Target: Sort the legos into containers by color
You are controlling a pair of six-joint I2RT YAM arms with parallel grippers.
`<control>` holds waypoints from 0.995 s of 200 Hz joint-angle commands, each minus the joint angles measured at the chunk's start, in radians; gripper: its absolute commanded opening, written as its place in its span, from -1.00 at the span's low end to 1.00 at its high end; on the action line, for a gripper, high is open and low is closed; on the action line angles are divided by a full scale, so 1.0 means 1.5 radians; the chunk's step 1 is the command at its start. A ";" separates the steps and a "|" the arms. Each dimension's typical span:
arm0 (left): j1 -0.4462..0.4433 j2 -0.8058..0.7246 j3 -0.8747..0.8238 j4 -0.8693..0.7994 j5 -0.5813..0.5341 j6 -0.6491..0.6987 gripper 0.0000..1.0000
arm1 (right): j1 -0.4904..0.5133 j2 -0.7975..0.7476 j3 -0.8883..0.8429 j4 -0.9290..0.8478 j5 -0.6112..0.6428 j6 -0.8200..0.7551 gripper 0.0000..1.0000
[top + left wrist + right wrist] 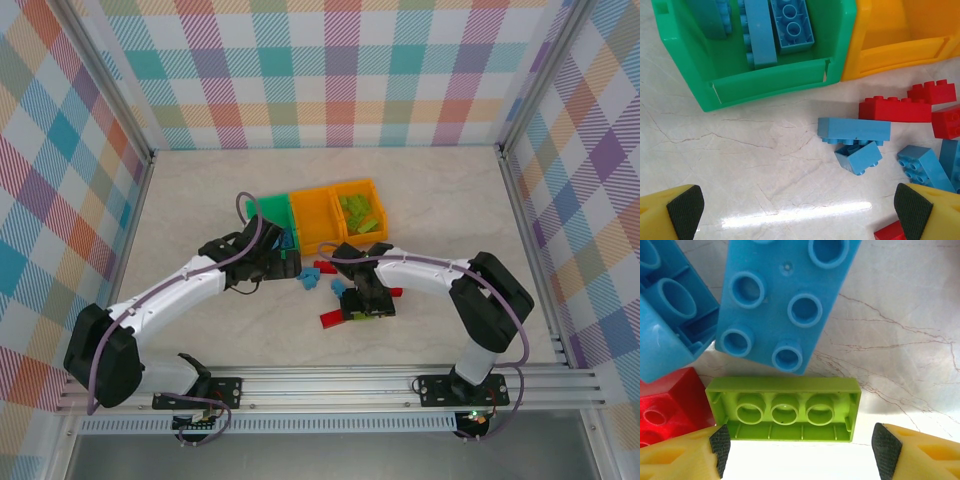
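My right gripper [802,450] stands open astride a lime green lego [785,410] that lies upside down on the table. The left pad [720,447] is at the brick's corner, and a gap remains before the right pad [885,450]. Blue legos [790,300] and a red one [665,405] lie just beyond it. My left gripper [800,210] is open over bare table in front of the green container [765,85], which holds blue legos [790,25]. Loose blue [854,130] and red legos [895,109] lie to its right. In the top view the right gripper [365,308] is low among loose legos.
Three containers stand in a row: green [268,212], an orange one [312,222], and an orange one [378,205] holding lime legos [360,215]. Checked walls [340,70] enclose the table on three sides. Open tabletop lies behind the bins and at the far right.
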 commanded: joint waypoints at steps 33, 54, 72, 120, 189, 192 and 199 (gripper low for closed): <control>0.006 -0.020 -0.013 -0.006 -0.008 -0.006 1.00 | -0.005 0.002 0.001 -0.015 0.019 0.012 0.31; 0.005 -0.020 -0.013 -0.003 -0.007 -0.004 1.00 | -0.019 -0.015 -0.011 -0.019 0.026 0.007 0.32; 0.006 -0.016 -0.013 -0.001 -0.006 -0.003 1.00 | -0.023 -0.029 -0.013 -0.020 0.027 -0.002 0.35; 0.006 -0.010 -0.012 0.005 -0.001 -0.003 1.00 | -0.023 -0.027 -0.004 -0.015 0.007 -0.005 0.51; 0.006 -0.008 -0.014 0.005 0.000 0.000 1.00 | -0.023 -0.007 0.008 -0.002 0.000 -0.028 0.57; 0.006 -0.008 -0.014 0.006 0.000 0.000 1.00 | -0.023 -0.005 0.009 -0.002 -0.001 -0.030 0.57; 0.005 -0.008 -0.014 0.007 -0.001 0.000 1.00 | -0.023 0.000 0.010 -0.003 0.001 -0.035 0.57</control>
